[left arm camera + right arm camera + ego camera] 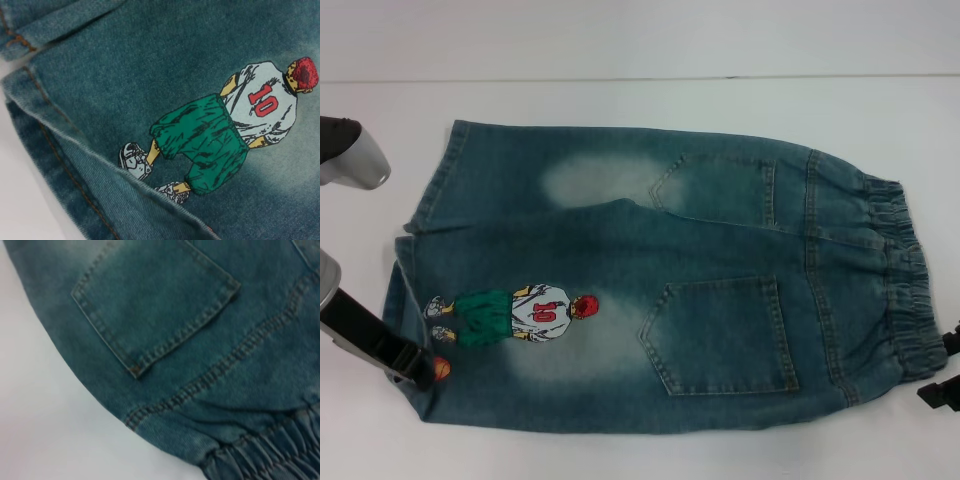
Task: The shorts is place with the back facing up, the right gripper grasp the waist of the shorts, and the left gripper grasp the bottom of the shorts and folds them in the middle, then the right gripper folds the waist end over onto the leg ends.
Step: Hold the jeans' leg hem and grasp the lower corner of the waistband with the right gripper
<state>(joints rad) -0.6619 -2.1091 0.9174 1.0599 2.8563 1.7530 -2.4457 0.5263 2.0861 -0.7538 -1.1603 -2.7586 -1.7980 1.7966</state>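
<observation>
Shorts (650,290) flat, back up, on white table (640,120).

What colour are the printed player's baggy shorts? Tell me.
Green with black shading, on the cartoon player print near the leg ends; the left wrist view shows it best.

My left arm (350,160) is a silver-grey cylinder; both my claws, left gripper (415,365) and right gripper (942,385), are black.

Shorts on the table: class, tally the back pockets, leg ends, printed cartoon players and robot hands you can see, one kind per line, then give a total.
Back pockets: 2
Leg ends: 2
Cartoon players: 1
Robot hands: 2
Total: 7
</observation>
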